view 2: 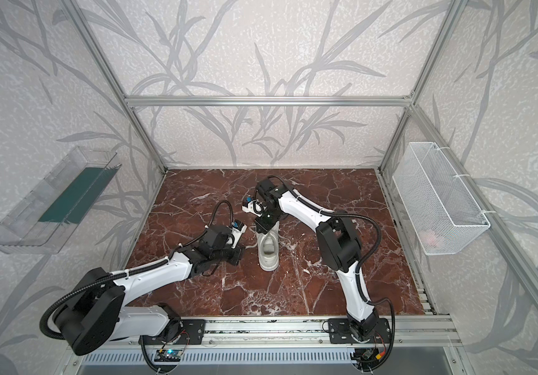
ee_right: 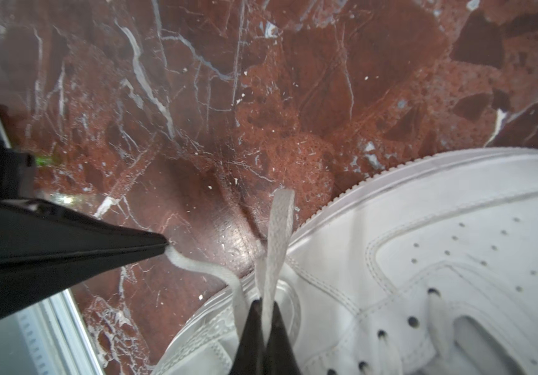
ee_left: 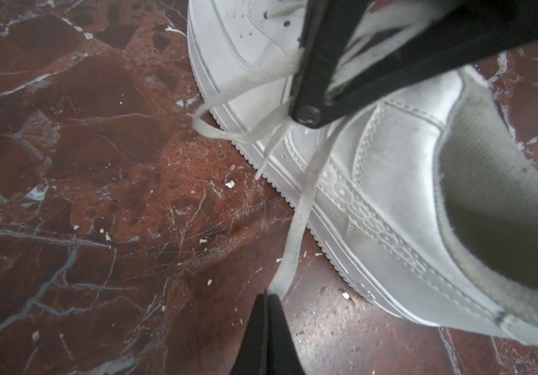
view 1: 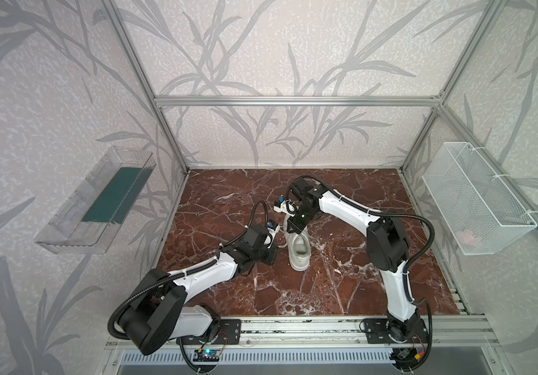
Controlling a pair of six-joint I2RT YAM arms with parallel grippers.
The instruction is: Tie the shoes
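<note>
The white sneaker (view 1: 300, 256) (view 2: 268, 255) stands on the red marble tabletop (view 1: 293, 292), toe toward the back wall. My left gripper (ee_left: 267, 293) (view 1: 277, 246) is low beside the shoe's left flank. It is shut on a flat white lace (ee_left: 297, 227) that runs slack up to the shoe. My right gripper (ee_right: 265, 303) (view 1: 293, 229) hangs over the front of the shoe, shut on the other lace (ee_right: 277, 243), whose free end sticks out past its tips. In the right wrist view the left gripper's fingertips (ee_right: 160, 243) pinch their lace end.
A clear plastic bin (view 1: 95, 201) hangs on the left wall. On the right wall a white wire basket (view 1: 475, 198) holds something pale pink. Aluminium frame posts stand at the table's back corners, and a metal rail (view 1: 293, 328) runs along the front edge.
</note>
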